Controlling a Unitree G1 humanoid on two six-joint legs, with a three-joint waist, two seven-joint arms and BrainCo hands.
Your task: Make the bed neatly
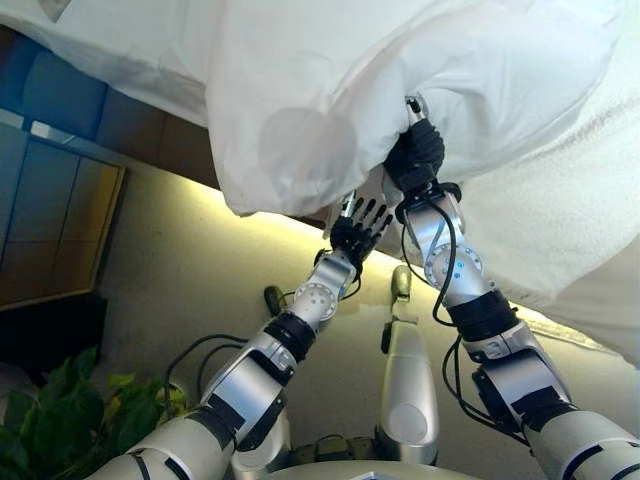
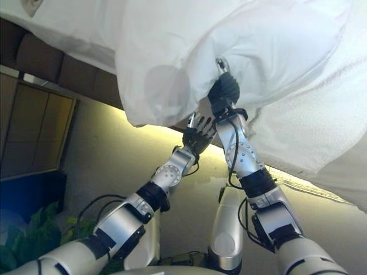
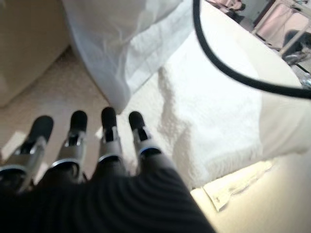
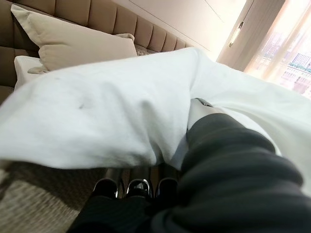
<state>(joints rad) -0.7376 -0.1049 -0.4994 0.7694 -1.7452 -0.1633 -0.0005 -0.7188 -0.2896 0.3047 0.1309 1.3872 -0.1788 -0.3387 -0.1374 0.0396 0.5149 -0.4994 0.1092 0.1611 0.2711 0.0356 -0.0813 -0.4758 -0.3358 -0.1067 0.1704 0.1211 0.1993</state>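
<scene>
A large white duvet hangs over the edge of the bed. My right hand grips its lower edge. In the right wrist view the duvet lies between the thumb and the curled fingers. My left hand is open with straight fingers, just below the duvet's lower corner and apart from it. In the left wrist view its fingers point at the duvet's corner and the white textured bed cover.
The white bed cover runs along the right. A beige pillow leans on the padded brown headboard. A wooden panel and a green plant are at the left, with beige floor beside the bed.
</scene>
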